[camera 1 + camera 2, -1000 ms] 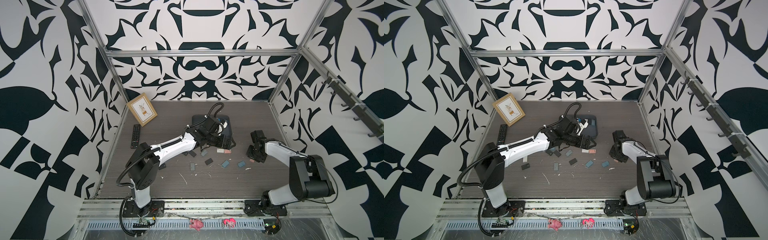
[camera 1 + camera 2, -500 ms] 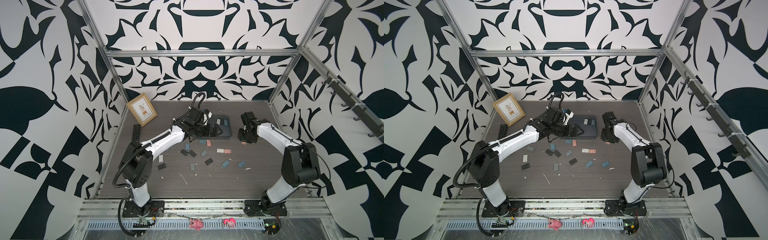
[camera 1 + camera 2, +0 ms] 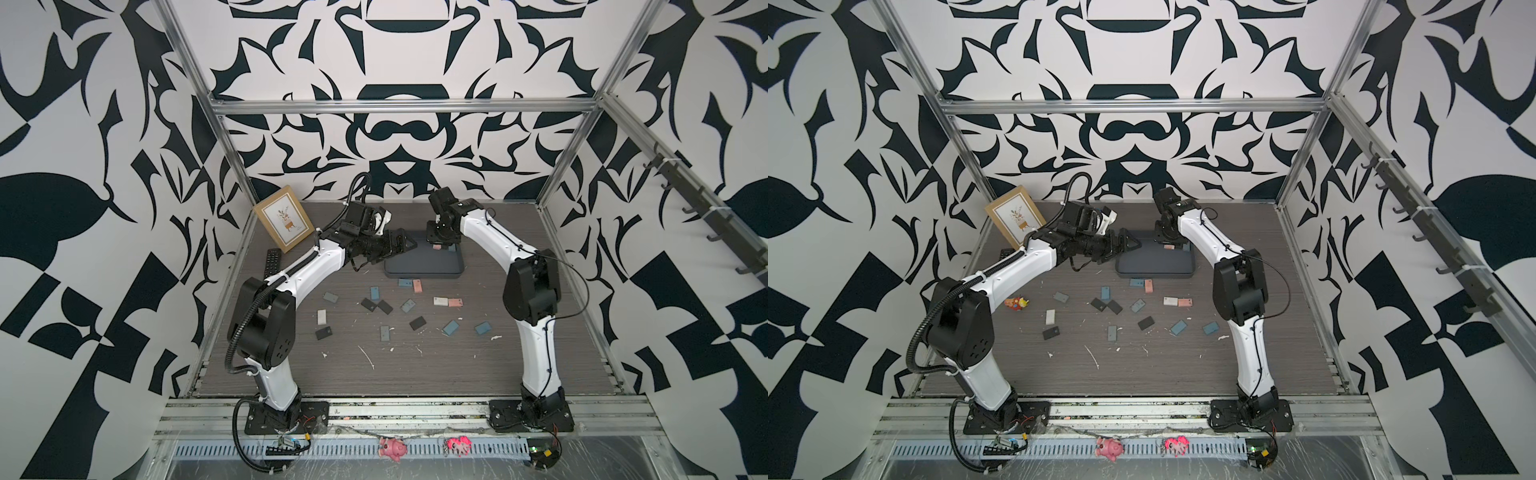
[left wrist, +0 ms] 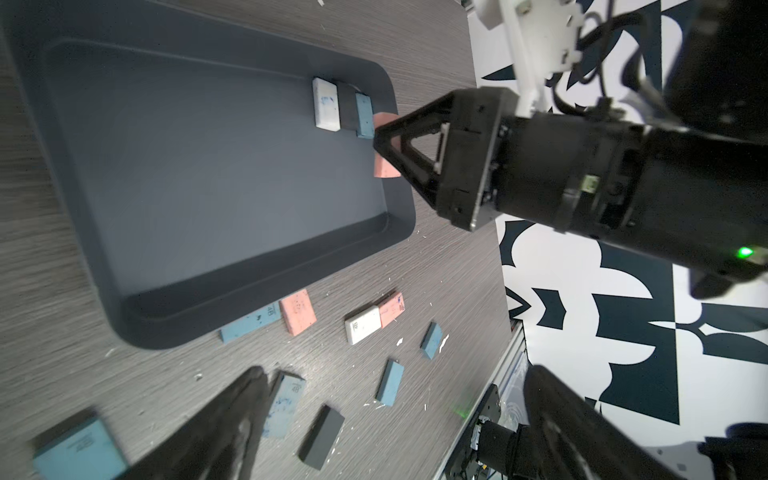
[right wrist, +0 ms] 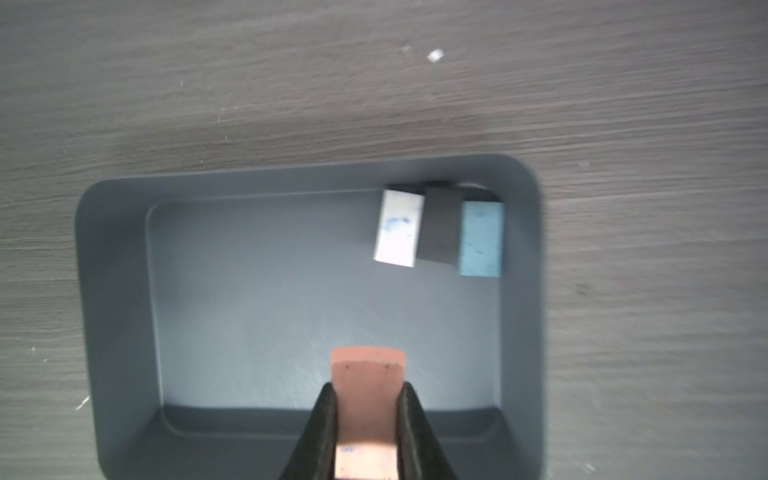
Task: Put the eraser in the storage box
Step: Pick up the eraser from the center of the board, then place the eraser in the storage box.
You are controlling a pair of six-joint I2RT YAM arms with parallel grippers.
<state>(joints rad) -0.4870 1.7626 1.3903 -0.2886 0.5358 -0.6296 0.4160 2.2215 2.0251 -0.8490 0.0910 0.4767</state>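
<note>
Nearest, the right gripper [image 5: 368,415] is pinching a pink eraser [image 5: 368,374] between narrowly set fingers [image 5: 318,436], with the eraser's free end projecting past the fingertips. Directly below those fingertips the storage box [image 5: 116,291] is lying flat on the wood-grain table [image 5: 374,83], so the held eraser is hanging over the box's interior. It is not touching the floor. Further out from the fingertips, in a corner of the box, a white eraser [image 5: 397,228], a dark grey eraser [image 5: 440,226] and a blue eraser [image 5: 481,239] are resting side by side, each touching the next.

The left gripper [image 4: 395,374] is hovering just outside the box with its fingers [image 4: 224,428] spread wide, gripping nothing. Beneath and ahead of these fingers, loose erasers [image 4: 297,318] in blue, pink, white and dark grey are lying scattered on the table beside the box's rim. Well behind the left gripper's fingers, a tan picture frame [image 3: 284,218] is standing tilted at the table's back corner, and a black remote control [image 3: 272,261] is lying just in front of it.
</note>
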